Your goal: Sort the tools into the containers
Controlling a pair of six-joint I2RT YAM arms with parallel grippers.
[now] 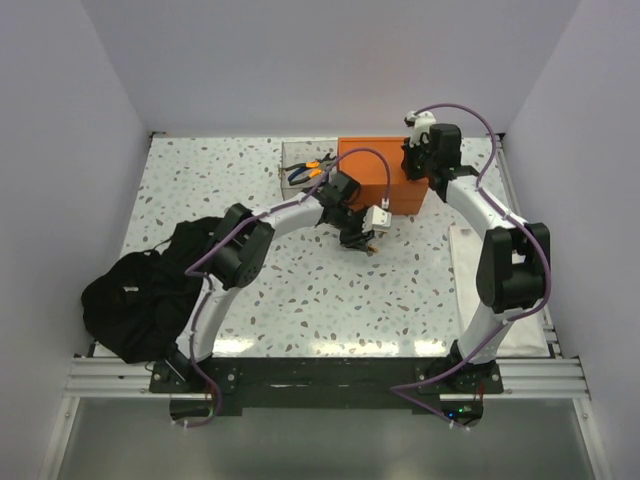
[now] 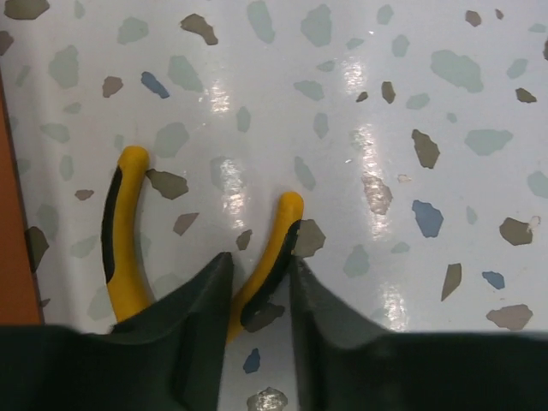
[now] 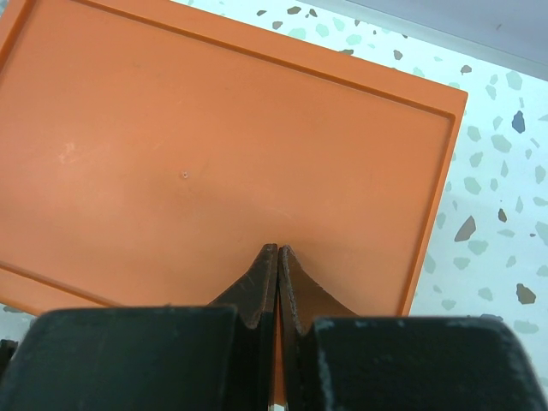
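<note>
**Top view:** My left gripper hangs low over the speckled table, just in front of the orange box, with the arm arched in from the left. My right gripper sits above the far right end of that box. The clear box stands just beside the orange box on its left. It holds blue-handled pliers and an orange-handled pair. The black bag slumps at the table's left edge. A white sheet lies flat on the right side.

**Left wrist:** My two dark fingers are closing on one handle of the yellow-and-black pliers. That handle runs up between them, its tip clear of the fingertips. The second handle curves away to the left, free of my grip. Speckled table fills the background, and I cannot tell whether the pliers touch it. A strip of the orange box shows at the left border.

**Right wrist:** My fingers are pressed together tip to tip, with nothing visible between them. They hover over the flat lid of the orange box, near its nearer long edge. Speckled table shows past the box's right end.
</note>
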